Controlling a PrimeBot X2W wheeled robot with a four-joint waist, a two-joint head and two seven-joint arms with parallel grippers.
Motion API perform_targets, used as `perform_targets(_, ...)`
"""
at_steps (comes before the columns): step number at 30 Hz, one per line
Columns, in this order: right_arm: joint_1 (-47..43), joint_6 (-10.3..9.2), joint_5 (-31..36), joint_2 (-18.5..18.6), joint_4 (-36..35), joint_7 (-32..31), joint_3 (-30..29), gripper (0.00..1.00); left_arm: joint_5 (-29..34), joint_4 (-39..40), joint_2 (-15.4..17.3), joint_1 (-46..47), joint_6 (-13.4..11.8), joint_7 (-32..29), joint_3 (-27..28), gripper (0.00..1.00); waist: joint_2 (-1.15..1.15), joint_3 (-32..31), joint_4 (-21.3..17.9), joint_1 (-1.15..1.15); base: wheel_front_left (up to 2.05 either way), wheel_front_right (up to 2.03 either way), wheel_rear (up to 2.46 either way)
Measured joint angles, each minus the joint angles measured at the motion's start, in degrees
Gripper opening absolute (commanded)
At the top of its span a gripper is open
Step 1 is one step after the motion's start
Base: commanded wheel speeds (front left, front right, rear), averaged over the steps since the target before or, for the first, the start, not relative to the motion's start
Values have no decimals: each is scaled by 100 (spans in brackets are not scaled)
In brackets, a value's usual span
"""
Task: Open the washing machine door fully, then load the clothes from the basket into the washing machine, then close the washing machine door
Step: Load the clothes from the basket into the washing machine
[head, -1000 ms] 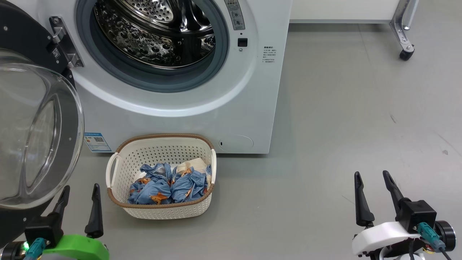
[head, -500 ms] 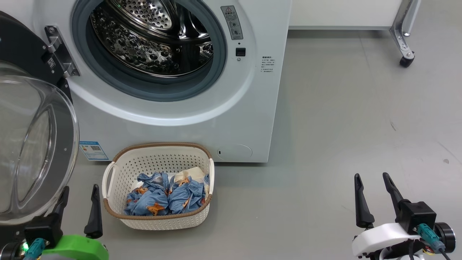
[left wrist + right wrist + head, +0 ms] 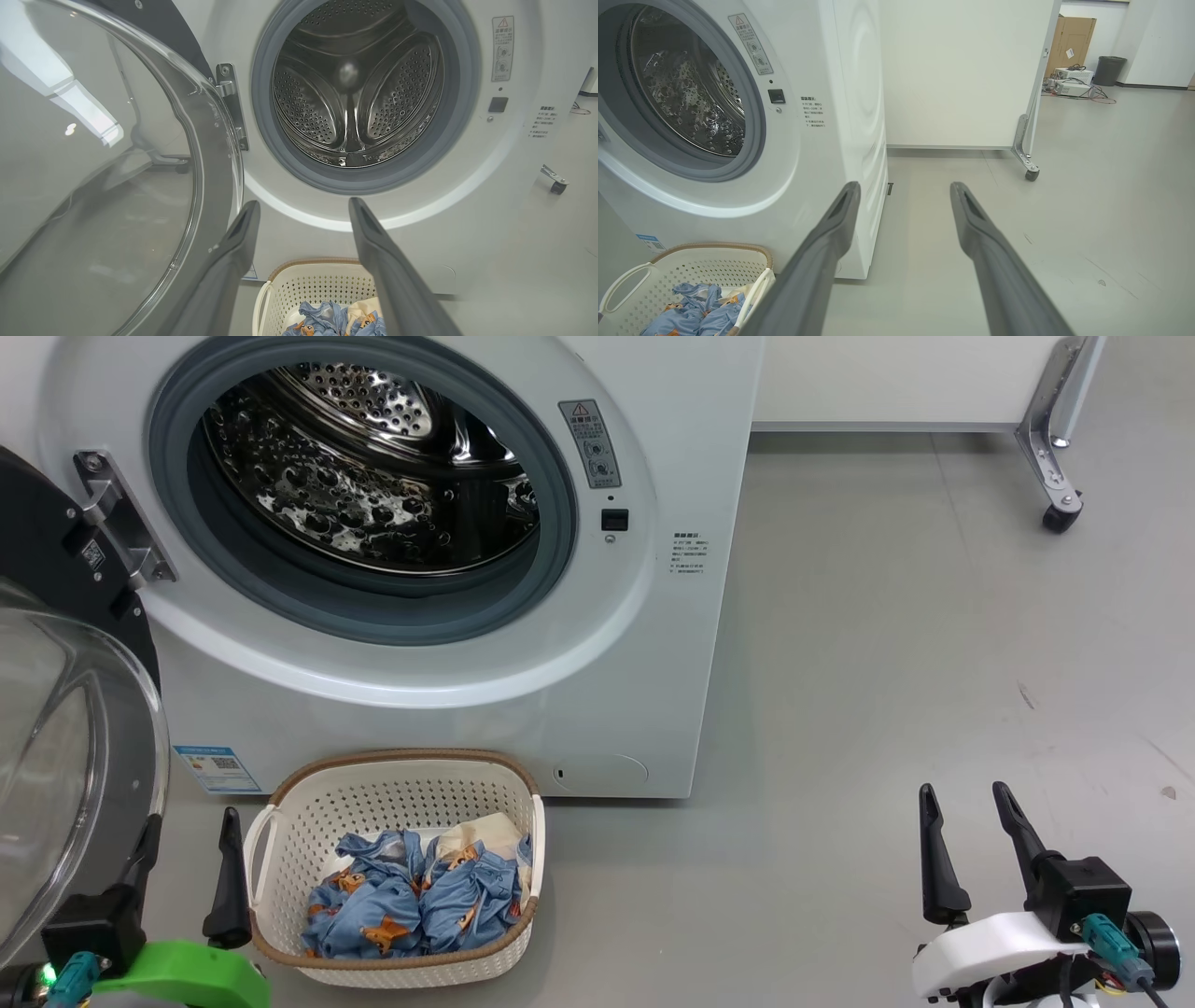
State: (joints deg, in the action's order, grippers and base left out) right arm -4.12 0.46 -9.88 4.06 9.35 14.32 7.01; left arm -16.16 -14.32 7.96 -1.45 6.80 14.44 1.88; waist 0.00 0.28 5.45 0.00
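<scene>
Blue clothes lie in the basket; left hand and right hand spread apart, empty.

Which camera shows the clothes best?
The head view: it looks down on the whole pile of clothes in the basket. The left wrist view crops them at its bottom edge; the right wrist view, at its lower left corner.

grey floor, white wheeled panel, cardboard box.
</scene>
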Motion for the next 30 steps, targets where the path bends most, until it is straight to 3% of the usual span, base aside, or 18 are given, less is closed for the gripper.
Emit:
perform_targets(15, 0, 0, 1, -7, -13, 0, -20, 100, 91, 53, -10, -1, 0, 0, 7, 100, 0, 103, 3, 0, 77, -77, 0)
perform_targets(30, 0, 0, 25, -26, -27, 0, -16, 100, 83, 57, -93, -2, 7, 0, 5, 100, 0, 277, 13, 0, 17, -17, 0)
